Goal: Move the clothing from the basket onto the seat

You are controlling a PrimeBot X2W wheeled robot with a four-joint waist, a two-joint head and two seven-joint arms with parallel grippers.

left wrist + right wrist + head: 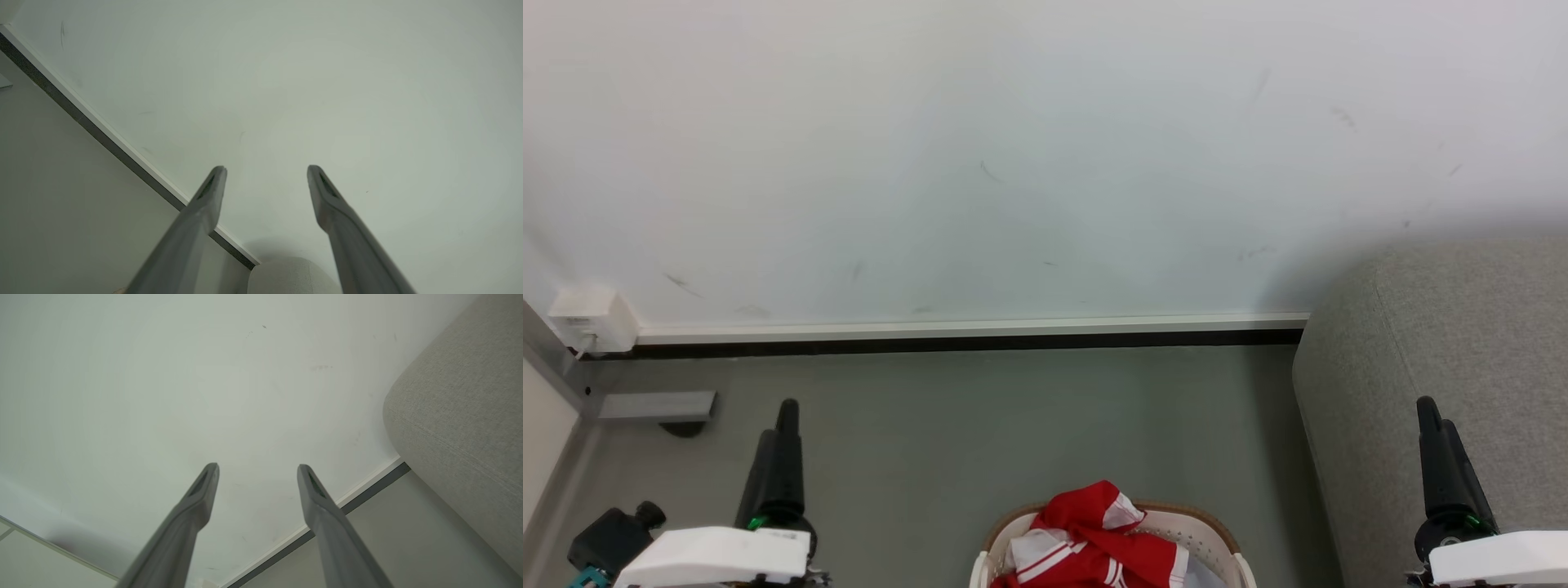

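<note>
The clothing (1094,539) is seen heaped in the basket (1213,531), with bare floor (1013,425) left between it and the wall (1013,163). The seat (1445,351) is placed just right of the basket, its rounded edge beside the right gripper (257,467). That gripper and the left gripper (265,171) are held spread wide, empty.
</note>
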